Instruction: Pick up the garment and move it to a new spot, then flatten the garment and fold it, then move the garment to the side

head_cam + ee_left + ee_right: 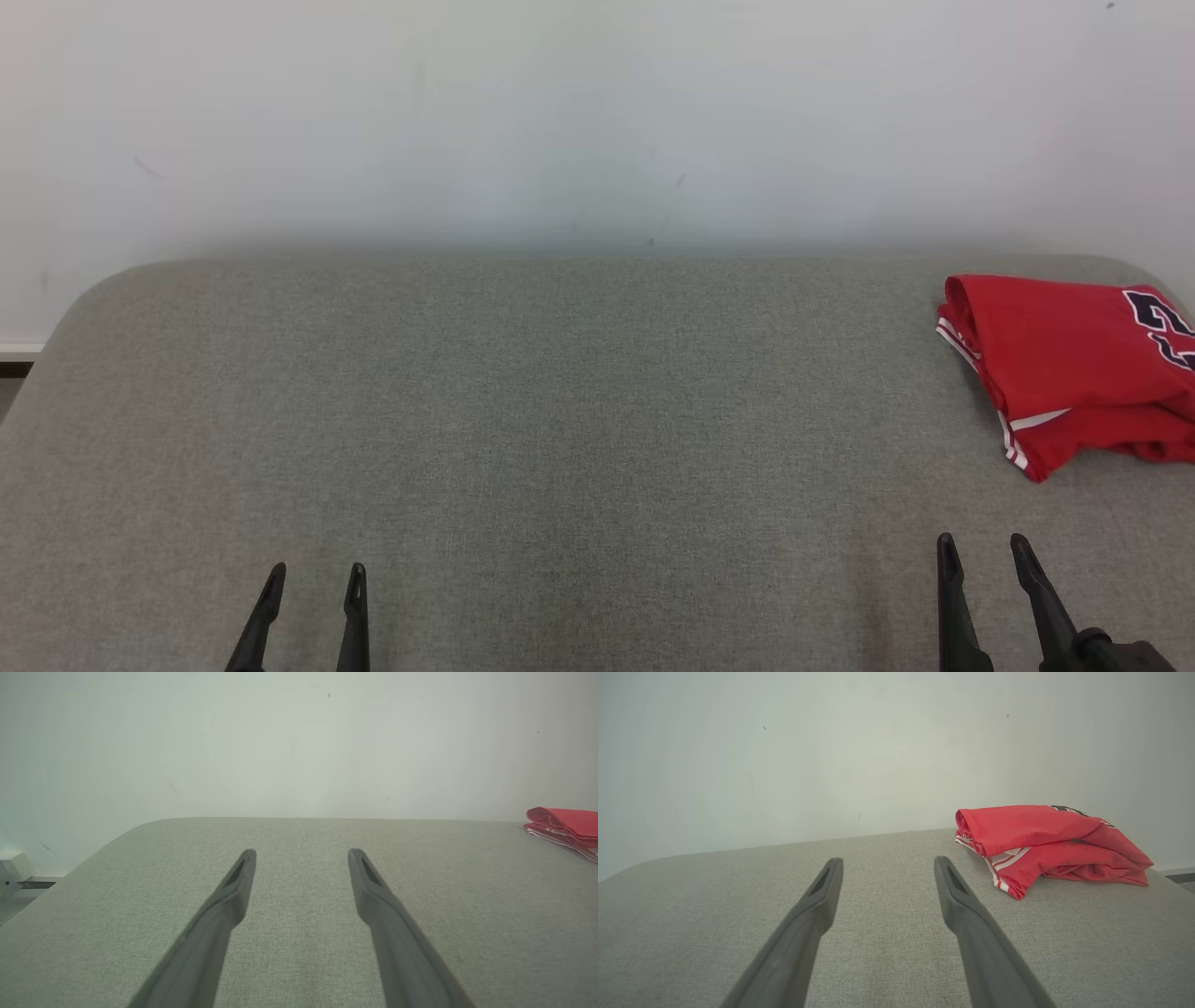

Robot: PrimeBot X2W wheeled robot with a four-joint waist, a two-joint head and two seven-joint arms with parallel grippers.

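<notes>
Head view: a red garment (pixel 1064 373) with white striped trim and dark lettering lies in a loose folded bundle at the far right of the grey bench (pixel 560 420), running off the picture's right edge. Its long axis goes roughly left to right, slanting a little toward the robot, and the striped edge faces left. The left gripper (pixel 316 571) sits at the lower left and the right gripper (pixel 983 541) at the lower right. Both have their jaws wide with nothing between them. The garment is ahead of the right gripper and slightly to its right, apart from it, and well apart from the left one across bare bench.

Left wrist view: the left gripper's (pixel 302 853) jaws are spread over bare cloth. The garment (pixel 567 823) is a thin red sliver far off to the right.

Right wrist view: the right gripper (pixel 888 860) points at open bench with its jaws spread. The garment (pixel 1036 835) is near, ahead and to the right, showing its rolled end and striped corner.

The right arm is plainly the nearer one. Any reach for the garment would go forward and rightward, probably toward that striped corner.
</notes>
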